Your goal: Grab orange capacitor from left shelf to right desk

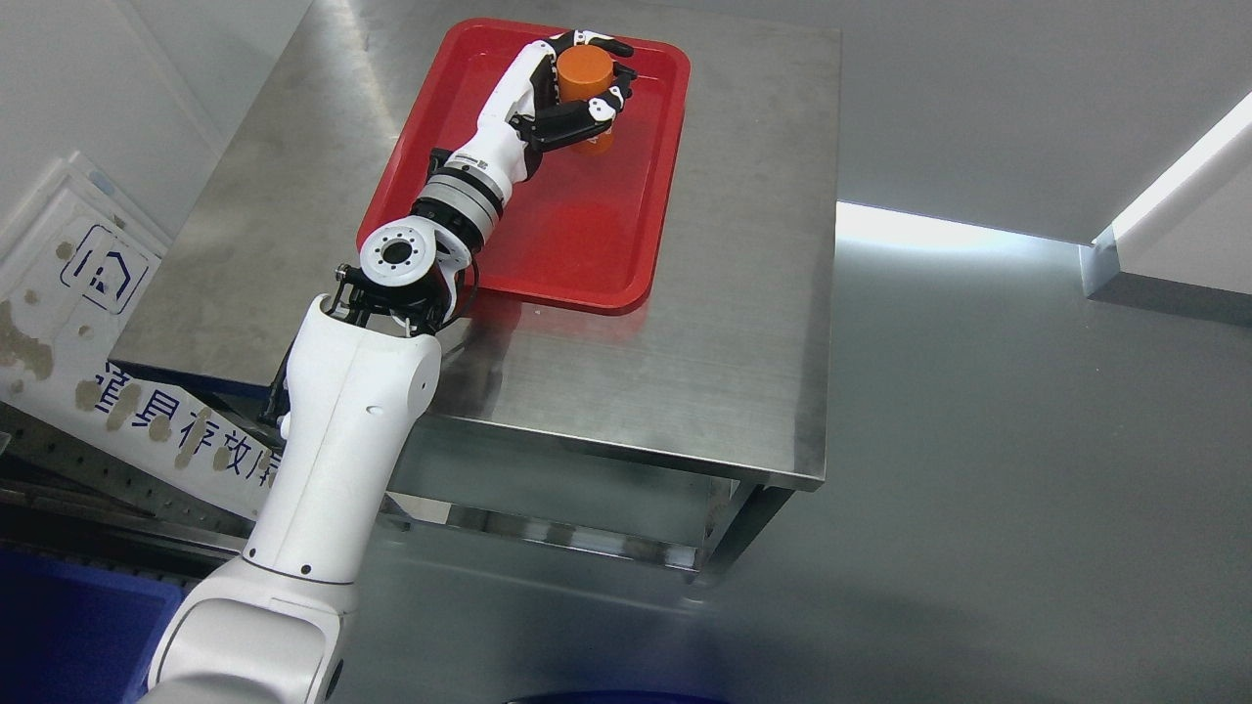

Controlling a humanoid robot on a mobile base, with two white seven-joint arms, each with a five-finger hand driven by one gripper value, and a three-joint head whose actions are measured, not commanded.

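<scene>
My left hand (577, 93) is wrapped around the orange capacitor (585, 73), with black-tipped fingers (602, 44) curling over its far side and the thumb bracing it from the near side, so the cylinder sits upright in my grip. I take everything from the red tray (577, 244) as my landmark. The capacitor is over the tray's far end, toward its far right corner, and its lower edge looks to be at or just above the tray floor; I cannot tell for sure whether it is touching. I judge that holding it upright like this lets it land on its flat base and stay standing once I let go.

My forearm runs diagonally over the tray's left half, coming in from the near left corner, which keeps the wrist clear of the raised rim. The tray lies on the steel desk (743, 323), set toward the desk's far side, with bare metal to the tray's right and on its near side. The rim should stop the cylinder from rolling off if it tips.

Beyond the desk's left edge, further left of the tray, a white panel (88, 323) with blue markings leans, and a blue bin (59, 626) sits at the lower left. My right arm does not show anywhere.

I judge the carry is nearly finished: what remains is to settle the base flat, open my fingers gently, and lift straight away without knocking it.
</scene>
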